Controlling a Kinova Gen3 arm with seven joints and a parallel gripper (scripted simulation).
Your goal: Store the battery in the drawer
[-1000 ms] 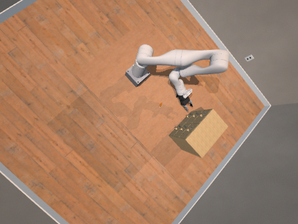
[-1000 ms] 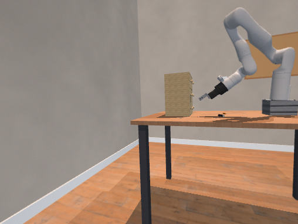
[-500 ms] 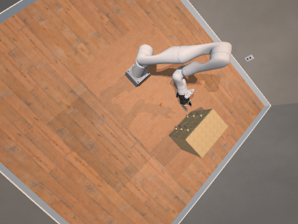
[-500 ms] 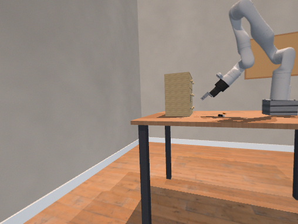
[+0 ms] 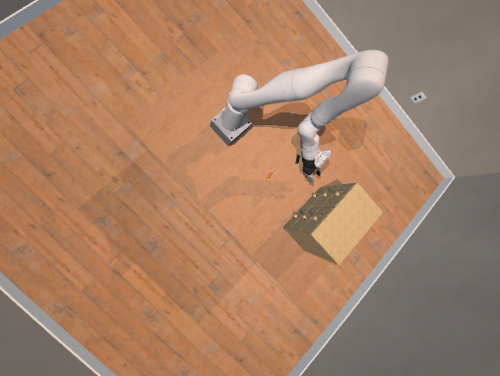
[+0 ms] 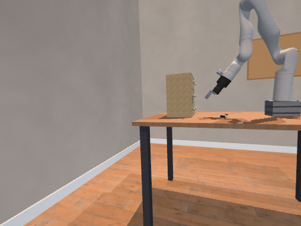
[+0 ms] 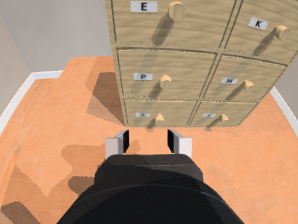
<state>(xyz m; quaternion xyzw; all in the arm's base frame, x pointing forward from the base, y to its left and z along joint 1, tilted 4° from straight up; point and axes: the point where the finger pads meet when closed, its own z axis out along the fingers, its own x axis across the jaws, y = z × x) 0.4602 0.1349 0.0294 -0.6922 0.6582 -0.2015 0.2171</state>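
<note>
Apparently dark AAA battery (image 5: 269, 175) (tiny, blurred)

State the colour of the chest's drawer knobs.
Pale tan, like the wooden chest; the knobs show best in the wrist view.

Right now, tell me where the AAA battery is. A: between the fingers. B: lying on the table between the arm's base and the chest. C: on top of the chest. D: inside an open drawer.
B: the AAA battery lies on the table, apart from the chest; the gripper is open and empty, and every drawer is shut.
</note>
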